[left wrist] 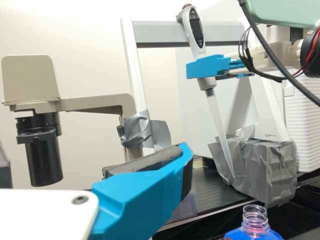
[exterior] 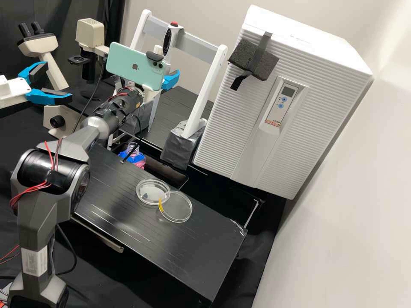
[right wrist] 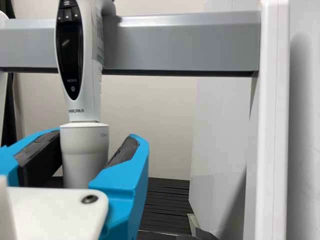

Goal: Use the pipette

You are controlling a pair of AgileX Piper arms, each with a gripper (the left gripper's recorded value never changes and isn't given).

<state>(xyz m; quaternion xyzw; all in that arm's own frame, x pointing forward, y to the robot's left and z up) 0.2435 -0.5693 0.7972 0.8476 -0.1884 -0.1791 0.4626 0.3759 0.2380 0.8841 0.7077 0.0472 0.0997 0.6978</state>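
Note:
The grey-and-white pipette [exterior: 167, 39] hangs upright on the white stand's crossbar [exterior: 192, 42]. My right gripper [right wrist: 92, 142] is shut on the pipette's [right wrist: 80, 75] lower body, one blue pad on each side. From the left wrist, the pipette [left wrist: 196, 35] shows with the right gripper [left wrist: 212, 67] on it. Its long clear tip [left wrist: 222, 135] points down, above and behind an open bottle of pink liquid [left wrist: 255, 221]. My left gripper [exterior: 58, 81] stands open at the far left, holding nothing. One of its blue fingers [left wrist: 145, 195] fills the near foreground.
Two clear petri dishes [exterior: 152, 191] [exterior: 176, 206] lie on a black ribbed plate [exterior: 128, 226], a small yellow piece [exterior: 161, 204] between them. The bottle [exterior: 133, 156] stands behind the plate. A large white appliance [exterior: 278, 98] blocks the right; microscopes [exterior: 43, 47] stand back left.

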